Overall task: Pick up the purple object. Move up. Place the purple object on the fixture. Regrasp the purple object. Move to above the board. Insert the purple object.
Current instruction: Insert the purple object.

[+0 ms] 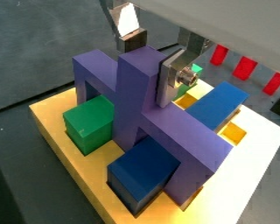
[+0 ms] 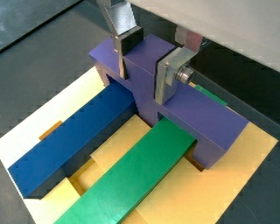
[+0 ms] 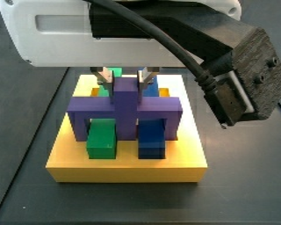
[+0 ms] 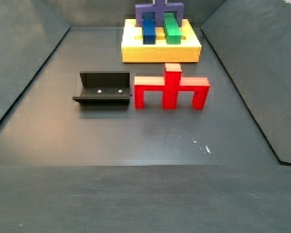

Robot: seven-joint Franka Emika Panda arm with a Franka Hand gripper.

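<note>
Both wrist views look down steeply from the arm, very near to the yellow board (image 1: 60, 122), and each looks past the gripper (image 1: 154, 59) from an opposite side of the purple object (image 1: 149, 105). The silver fingers (image 2: 168, 74) fill the upper part of both.

A side view stands close to the board (image 3: 126, 163) and looks at it slightly from above, with the white arm housing (image 3: 73, 35) covering the top of the frame.

A side view stays far back and high, facing along the dark bench (image 4: 148, 146); the board (image 4: 160, 50) is at the far end, the fixture (image 4: 103, 91) and a red piece (image 4: 173, 91) are nearer.

All four views share the board.
</note>
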